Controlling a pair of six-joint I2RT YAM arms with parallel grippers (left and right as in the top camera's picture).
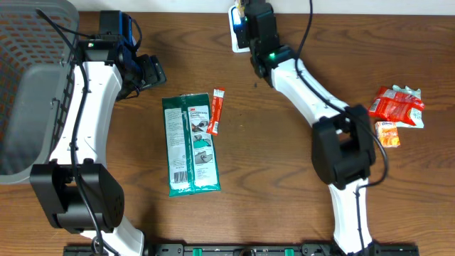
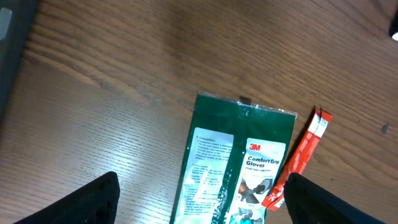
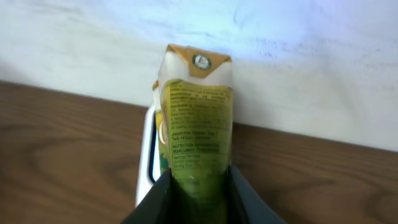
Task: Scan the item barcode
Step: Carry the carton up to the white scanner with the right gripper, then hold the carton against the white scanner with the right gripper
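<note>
While pinching a packet (image 3: 199, 124) in the right tool (image 3: 200, 186), presents it to the scanner (image 3: 147, 155); left tool (image 2: 202, 196) wide, gloves (image 1: 190, 144) waiting.

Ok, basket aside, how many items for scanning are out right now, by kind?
Green glove pack: 1
Orange-red stick sachet: 1
Carton: 1
Red snack packet: 1
Small orange packet: 1
Total: 5, though the cluster at the right edge may hide more.
</note>
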